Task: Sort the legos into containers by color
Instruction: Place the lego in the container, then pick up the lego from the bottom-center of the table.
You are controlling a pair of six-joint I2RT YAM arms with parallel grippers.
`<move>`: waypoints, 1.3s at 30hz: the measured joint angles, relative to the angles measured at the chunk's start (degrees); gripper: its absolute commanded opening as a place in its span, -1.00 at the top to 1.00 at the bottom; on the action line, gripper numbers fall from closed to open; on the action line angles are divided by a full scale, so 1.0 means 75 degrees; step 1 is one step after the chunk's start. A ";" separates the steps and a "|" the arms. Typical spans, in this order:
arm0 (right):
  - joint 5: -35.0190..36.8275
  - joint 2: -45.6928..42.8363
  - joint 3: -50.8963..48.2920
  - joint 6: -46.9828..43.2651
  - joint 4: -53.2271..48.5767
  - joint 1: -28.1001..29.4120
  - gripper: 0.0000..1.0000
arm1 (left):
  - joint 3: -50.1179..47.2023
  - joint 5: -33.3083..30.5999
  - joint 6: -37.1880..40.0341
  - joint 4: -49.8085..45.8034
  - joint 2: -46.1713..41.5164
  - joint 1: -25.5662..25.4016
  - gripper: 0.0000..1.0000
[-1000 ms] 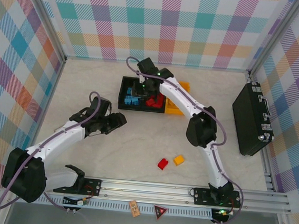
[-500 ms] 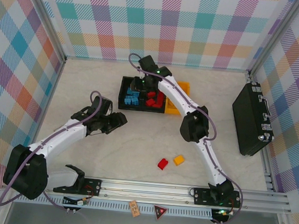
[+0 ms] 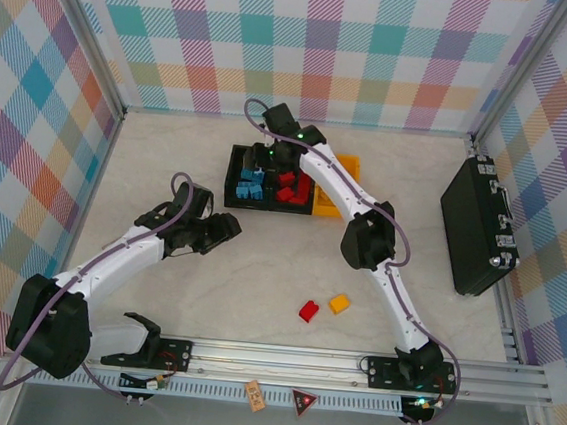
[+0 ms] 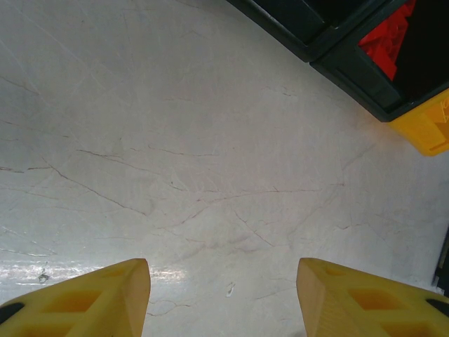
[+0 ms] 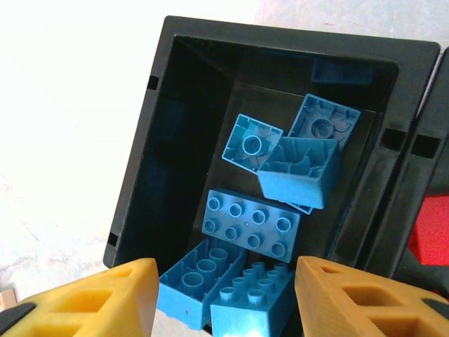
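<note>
- Locating the unsorted legos: a red brick (image 3: 308, 310) and a yellow-orange brick (image 3: 339, 303) lie just beside each other on the tabletop (image 3: 257, 280), near the arm bases and well apart from the containers.
- Right gripper (image 5: 221, 288): hovers over the left black bin (image 5: 140, 140), fingers spread, nothing between them. Blue bricks (image 5: 249, 228) lie in that bin below.
- Left gripper (image 4: 221, 295): hangs over bare tabletop near the front of the bins, fingers spread and empty.
- Governing relation: both loose bricks lie toward the arm bases from either gripper, and to the right of the left gripper. The left gripper is judged the nearer in the top view, although the bricks sit on the right arm's side.
- Long axis: the red brick appears slanted to the table edge, but it is too small to confirm.
- Destinations: the middle black bin (image 3: 288, 188) holds red bricks. The yellow-orange bin (image 3: 346, 164) stands touching it, partly under the right arm.
- Obstructions: the right arm's lower link (image 3: 396, 294) passes near the yellow-orange brick, so a left-arm reach risks contact there. The large black case (image 3: 478, 226) stands well apart.
</note>
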 measured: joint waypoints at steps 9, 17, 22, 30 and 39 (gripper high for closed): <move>0.0117 -0.2850 -0.3491 -0.0318 0.0335 0.0000 -0.14 | 0.0000 0.0493 0.0204 -0.0017 0.0009 0.0006 -0.15; 0.0160 -0.5590 -0.6627 -0.0632 0.0734 0.0000 -0.15 | -0.0254 0.0970 0.0405 -0.0274 -0.0227 0.0015 -0.15; 0.0023 -0.6266 -0.8192 -0.0915 0.0807 0.0006 -0.17 | -0.0323 0.1376 0.0466 -0.0481 -0.0262 0.0015 -0.16; -0.0093 -0.7618 -1.0544 -0.1343 0.0825 0.0303 -0.29 | -0.0729 0.1781 0.0536 -0.0662 -0.0490 0.0015 -0.16; -0.0035 -0.8440 -1.1954 -0.1390 0.1072 0.1358 -0.37 | -0.1556 0.2063 0.0289 -0.0560 -0.0510 0.0015 -0.20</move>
